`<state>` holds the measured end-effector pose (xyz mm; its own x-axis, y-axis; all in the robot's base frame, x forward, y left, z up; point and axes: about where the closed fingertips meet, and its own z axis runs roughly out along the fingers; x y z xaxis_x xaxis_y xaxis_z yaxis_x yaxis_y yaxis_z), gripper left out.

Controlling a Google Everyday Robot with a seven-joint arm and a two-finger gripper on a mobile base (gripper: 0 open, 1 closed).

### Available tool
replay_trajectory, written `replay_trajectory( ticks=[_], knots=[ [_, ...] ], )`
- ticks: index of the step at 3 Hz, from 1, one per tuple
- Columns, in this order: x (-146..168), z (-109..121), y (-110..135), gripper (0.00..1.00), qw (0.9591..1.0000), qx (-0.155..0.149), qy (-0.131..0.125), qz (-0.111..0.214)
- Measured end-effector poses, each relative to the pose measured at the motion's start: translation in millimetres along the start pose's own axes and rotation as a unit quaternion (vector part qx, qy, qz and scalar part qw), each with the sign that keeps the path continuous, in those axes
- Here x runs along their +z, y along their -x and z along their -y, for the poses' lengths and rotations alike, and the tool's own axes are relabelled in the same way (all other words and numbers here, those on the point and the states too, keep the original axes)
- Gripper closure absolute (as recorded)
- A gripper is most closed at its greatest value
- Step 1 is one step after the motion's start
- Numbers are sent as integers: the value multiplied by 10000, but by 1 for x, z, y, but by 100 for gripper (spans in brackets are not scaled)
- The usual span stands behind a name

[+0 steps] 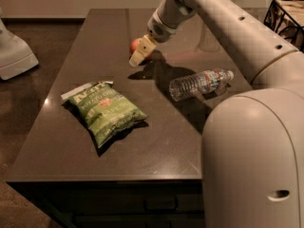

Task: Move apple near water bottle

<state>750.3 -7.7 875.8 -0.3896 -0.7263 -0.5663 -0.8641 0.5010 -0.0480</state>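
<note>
Locating the apple: the apple (135,45) sits on the far half of the table (156,144), left of centre. Only its left side shows past the gripper.
Gripper: the gripper (139,55) slants down and leftward from the wrist, with its tip overlapping the fruit in the camera view.
Gripper state: I cannot tell whether it is spread or closed, nor whether it has hold of the apple.
Apple from gripper: it lies right behind the tip and a little to the right, with no gap visible between them.
Apple's axis: it is round, so it has no long axis. Its top is hidden, so which way it points cannot be told.
Water bottle: the water bottle (199,83) lies on its side, to the right of the apple and nearer the camera, well apart from it.
Bottle's axis: it runs roughly left to right, with the white cap at the right end and the base at the left, the end closer to the apple.
Coming move: by my judgement, the apple goes rightward and toward the camera, to be set down just off the bottle's base. A nudged bottle could roll.
Chip bag: the chip bag (105,110) sits near the left, apart from both things and clear of that path.
</note>
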Motion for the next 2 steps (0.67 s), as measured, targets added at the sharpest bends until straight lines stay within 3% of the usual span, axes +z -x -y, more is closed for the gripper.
replay_trajectory(
  ticks=[1, 2],
  knots=[
    [15, -5, 14, 0, 9999, -119, 69, -55],
    [25, -4, 21, 12, 9998, -129, 105, -124]
  ],
)
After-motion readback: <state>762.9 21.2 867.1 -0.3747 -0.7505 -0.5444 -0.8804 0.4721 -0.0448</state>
